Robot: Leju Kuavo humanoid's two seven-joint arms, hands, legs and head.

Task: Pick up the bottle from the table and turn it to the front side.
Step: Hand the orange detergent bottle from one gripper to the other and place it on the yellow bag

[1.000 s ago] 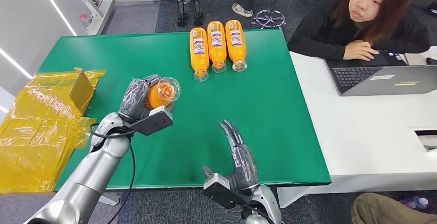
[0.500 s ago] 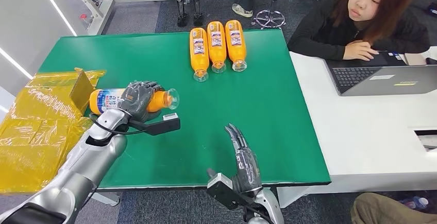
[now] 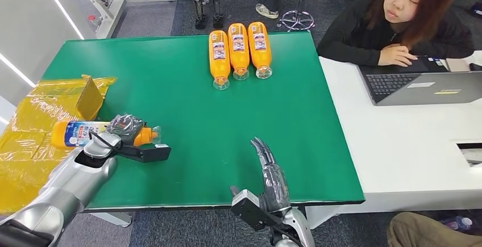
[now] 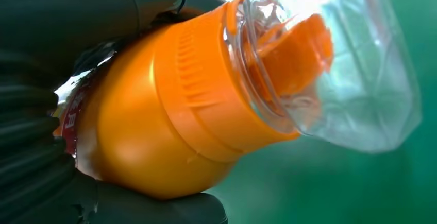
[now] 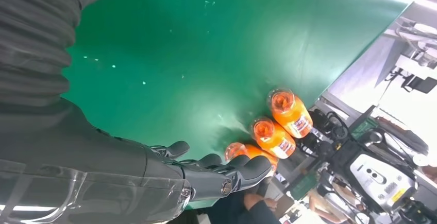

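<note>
Taking the table [image 3: 187, 82] as landmark: a bottle [image 3: 85, 133] is held sideways by the left hand [image 3: 124, 129] over its near left corner. Three bottles [image 3: 239, 48] are laid side by side at its far edge. A laptop [image 3: 426, 87] is set beyond its right side.

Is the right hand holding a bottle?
No, the right hand hovers open over the green table, holding nothing.
</note>
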